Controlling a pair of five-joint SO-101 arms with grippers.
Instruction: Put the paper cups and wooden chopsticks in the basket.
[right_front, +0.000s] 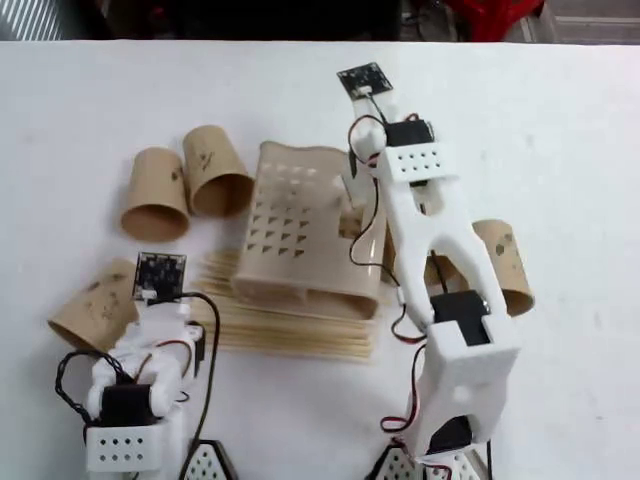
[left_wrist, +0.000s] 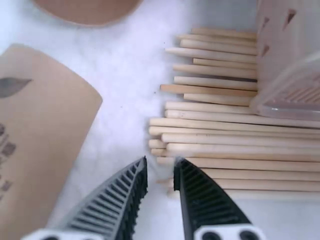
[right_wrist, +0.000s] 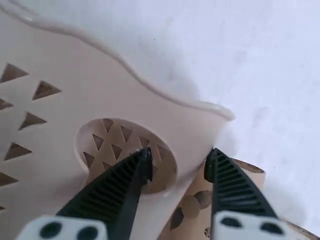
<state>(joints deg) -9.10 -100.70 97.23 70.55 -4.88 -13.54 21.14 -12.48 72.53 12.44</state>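
Basket (right_front: 300, 200) of pale plastic with triangle holes lies tipped over in the middle of the high view on the white table (right_front: 560, 130). Its lower rim rests on the wooden chopsticks (right_front: 290, 335), which lie side by side in a flat row at lower centre.

Two cups lie on their sides at upper left, touching each other: the first paper cup (right_front: 155, 195) and the second paper cup (right_front: 215, 170), which is near the basket. A third paper cup (right_front: 95, 305) lies at the left edge, just beside the left arm (right_front: 140, 380). A fourth paper cup (right_front: 505, 260) lies at right, partly behind the right arm (right_front: 440, 250).

In the left wrist view the left gripper (left_wrist: 160, 167) hangs over bare table near the chopstick ends (left_wrist: 225, 120). Its fingers (left_wrist: 200, 195) are almost together, with a narrow gap and nothing between them. The third paper cup (left_wrist: 40, 130) fills the left of that frame, and a corner of the basket (left_wrist: 285, 60) sits on the sticks at right.

In the right wrist view the right gripper (right_wrist: 178, 157) is only partly open at the basket's (right_wrist: 100, 90) end wall. One finger is before the round handle hole, the other past the rim, over a printed cup (right_wrist: 195, 205) that lies just beside the basket. I cannot tell if the fingers touch the wall.
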